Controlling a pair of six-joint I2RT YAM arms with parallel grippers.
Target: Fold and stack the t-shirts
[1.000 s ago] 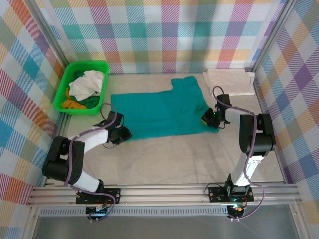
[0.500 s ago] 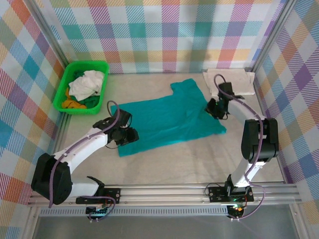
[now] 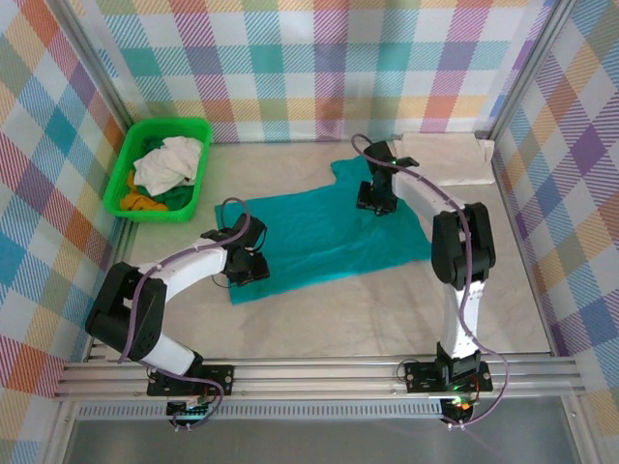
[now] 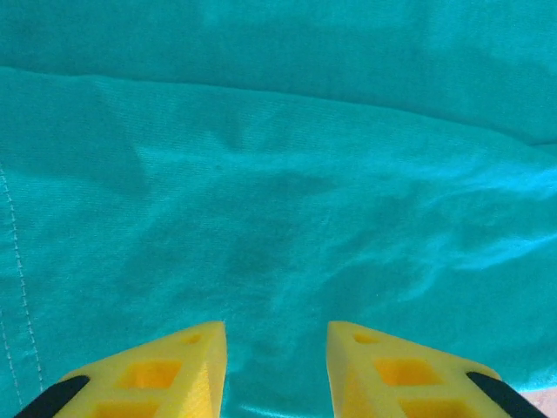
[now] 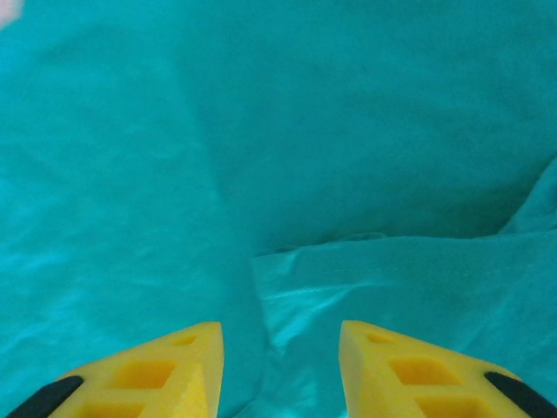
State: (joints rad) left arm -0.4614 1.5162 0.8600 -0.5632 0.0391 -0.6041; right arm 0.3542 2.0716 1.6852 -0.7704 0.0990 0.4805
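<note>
Both wrist views cut our grippers off at the lower edge, so we see just the yellow tips of the fingers. The left gripper [image 4: 276,333] has its fingers parted, and teal cloth lies flat in the gap with nothing pinched that we can see. The right gripper [image 5: 280,327] is likewise parted over a soft fold of the same cloth.

From above, both grippers are small and dark, and the arms hide their tips, so we cannot tell there whether they touch the fabric.

The teal t-shirt [image 3: 319,232] lies spread in the middle of the table [image 3: 387,309], slightly askew. The left gripper sits over its near left corner, where a stitched hem [image 4: 10,261] runs down the left of the wrist view. The right gripper sits over the far part of the shirt, near the far sleeve, and the right arm covers some of the cloth there.

A folded cream t-shirt [image 3: 445,158] rests at the far right, just beyond the teal one and apart from both grippers.

In the green basket [image 3: 166,123] at the far left, a crumpled white t-shirt [image 3: 166,162] covers most of an orange one [image 3: 133,202] and a green one [image 3: 176,195].
</note>
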